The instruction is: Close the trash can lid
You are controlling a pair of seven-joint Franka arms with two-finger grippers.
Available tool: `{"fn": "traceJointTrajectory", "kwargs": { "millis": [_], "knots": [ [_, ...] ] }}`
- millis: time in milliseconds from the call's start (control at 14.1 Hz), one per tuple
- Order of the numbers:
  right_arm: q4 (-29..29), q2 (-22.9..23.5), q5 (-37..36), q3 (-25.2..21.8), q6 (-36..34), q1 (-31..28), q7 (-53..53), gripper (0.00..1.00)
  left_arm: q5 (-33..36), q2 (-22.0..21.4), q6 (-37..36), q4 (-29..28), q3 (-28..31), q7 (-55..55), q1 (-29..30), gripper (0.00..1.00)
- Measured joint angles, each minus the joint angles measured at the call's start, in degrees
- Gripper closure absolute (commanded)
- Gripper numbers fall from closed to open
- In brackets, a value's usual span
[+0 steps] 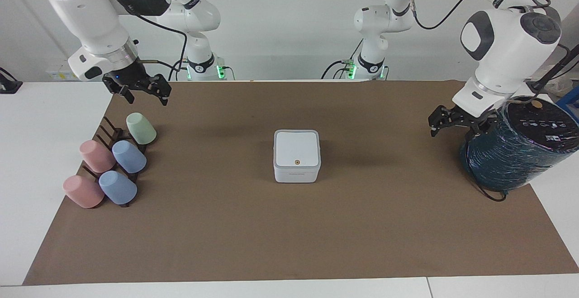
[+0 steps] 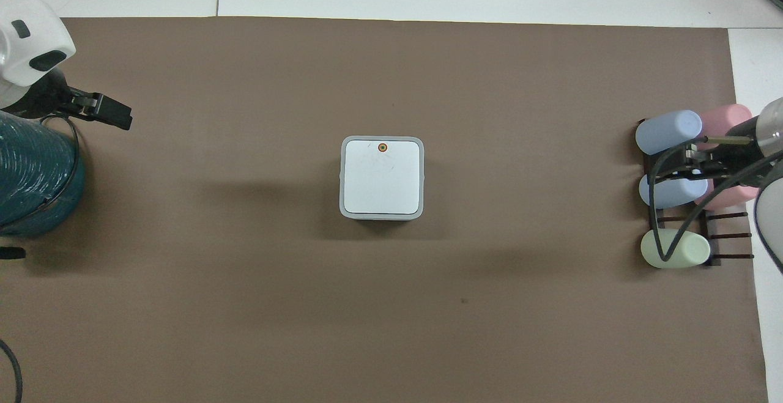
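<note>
The small white square trash can [image 1: 296,175] stands at the middle of the brown mat. Its lid [image 1: 296,149] lies flat on top, orange dot up; it also shows shut in the overhead view [image 2: 382,177]. My left gripper [image 1: 454,128] hangs in the air at the left arm's end of the table, next to the teal cylinder and well away from the can; it also shows in the overhead view [image 2: 119,118]. My right gripper [image 1: 145,99] is open and empty, waiting over the cup rack.
A large dark teal wrapped cylinder [image 1: 515,146] stands at the left arm's end of the mat. A dark rack [image 1: 111,130] with several pastel cups, such as the green one [image 1: 141,128], lies at the right arm's end.
</note>
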Motion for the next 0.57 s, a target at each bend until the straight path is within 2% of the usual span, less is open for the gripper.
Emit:
{"fn": "traceJointTrajectory", "kwargs": {
  "millis": [567],
  "knots": [
    [0.0, 0.0, 0.0, 0.0, 0.0, 0.0, 0.0, 0.0, 0.0, -1.49, 0.02, 0.0, -0.42, 0.0, -0.22, 0.0]
  ]
}}
